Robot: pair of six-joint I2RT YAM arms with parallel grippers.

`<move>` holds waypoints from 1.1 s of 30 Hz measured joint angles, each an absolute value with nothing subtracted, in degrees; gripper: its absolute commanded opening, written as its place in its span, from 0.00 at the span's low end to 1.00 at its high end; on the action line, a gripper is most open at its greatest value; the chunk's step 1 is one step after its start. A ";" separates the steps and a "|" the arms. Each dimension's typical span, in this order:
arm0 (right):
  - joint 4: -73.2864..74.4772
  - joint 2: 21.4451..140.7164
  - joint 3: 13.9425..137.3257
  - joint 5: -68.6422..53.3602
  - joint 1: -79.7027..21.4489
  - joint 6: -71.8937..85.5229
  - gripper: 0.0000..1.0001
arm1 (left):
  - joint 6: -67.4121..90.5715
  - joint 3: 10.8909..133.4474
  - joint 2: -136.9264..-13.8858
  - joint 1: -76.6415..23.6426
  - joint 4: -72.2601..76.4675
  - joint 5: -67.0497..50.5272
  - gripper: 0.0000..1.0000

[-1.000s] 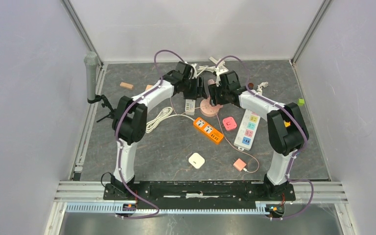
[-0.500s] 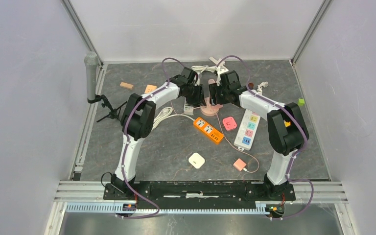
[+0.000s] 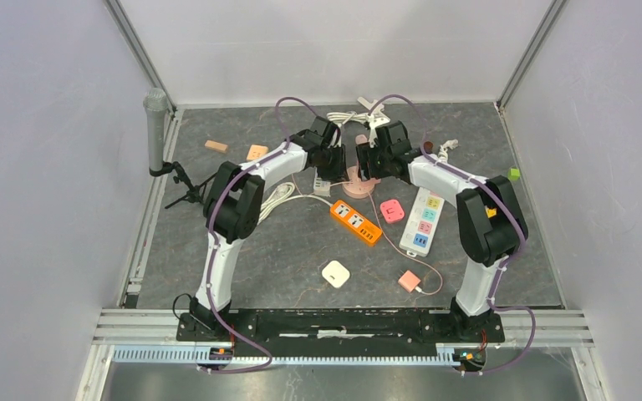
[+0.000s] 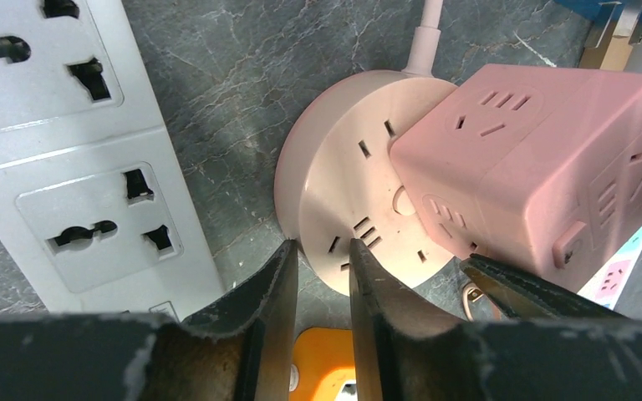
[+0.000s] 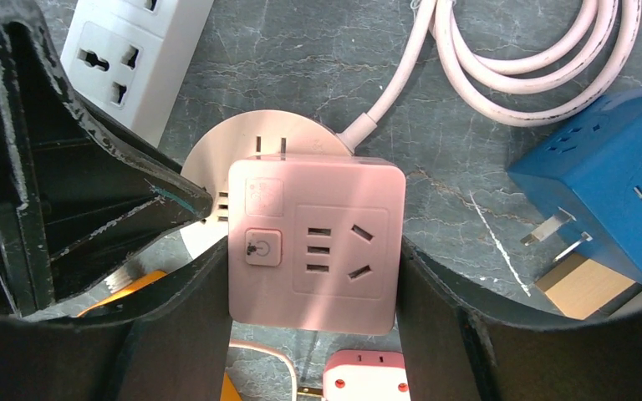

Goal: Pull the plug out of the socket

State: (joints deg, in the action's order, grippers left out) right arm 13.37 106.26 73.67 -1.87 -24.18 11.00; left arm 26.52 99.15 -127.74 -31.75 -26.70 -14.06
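The plug, a pink cube adapter point(image 5: 326, 200) point(image 4: 535, 159), sits in the round pink socket point(image 4: 343, 192) point(image 5: 217, 150) point(image 3: 358, 185) at the back middle of the table. My right gripper point(image 5: 313, 246) point(image 3: 374, 159) is shut on the cube, one finger pressed against each side. From the left, my left gripper point(image 4: 322, 251) point(image 3: 334, 163) is shut on the socket's rim, with one finger on the disc's face and the other just outside its edge. In the top view both grippers hide most of the cube.
A white power strip point(image 4: 67, 150) point(image 3: 323, 182) lies just left of the socket, and an orange strip point(image 3: 356, 222) lies in front. A blue cube adapter point(image 5: 610, 209) and a coiled pink cable point(image 5: 535, 67) are behind. A small pink adapter point(image 3: 393, 210) and a white multi-colour strip point(image 3: 425, 219) lie to the right.
My left arm has come down to the round socket and its jaws have closed on the rim. The right gripper has stayed on the pink cube.
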 measured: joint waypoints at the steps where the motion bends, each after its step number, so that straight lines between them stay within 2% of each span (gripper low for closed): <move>1: 13.37 106.24 73.67 -1.32 -24.40 10.63 0.00 | 26.52 99.33 -127.76 -31.83 -27.00 -13.74 0.35; 14: 9.69 105.80 71.42 -10.63 -19.66 14.28 0.00 | 26.52 100.66 -127.83 -32.62 -28.99 -11.55 0.34; 24: 12.21 105.71 72.95 -1.54 -24.34 8.16 0.00 | 26.52 102.87 -128.84 -32.77 -32.16 -10.70 0.34; 30: 11.70 105.69 72.44 -9.91 -19.66 11.05 0.00 | 26.55 103.31 -129.12 -32.95 -32.40 -10.57 0.34; 33: 12.25 105.69 72.66 -8.88 -20.45 9.93 0.00 | 26.55 103.83 -129.45 -33.21 -32.56 -10.35 0.34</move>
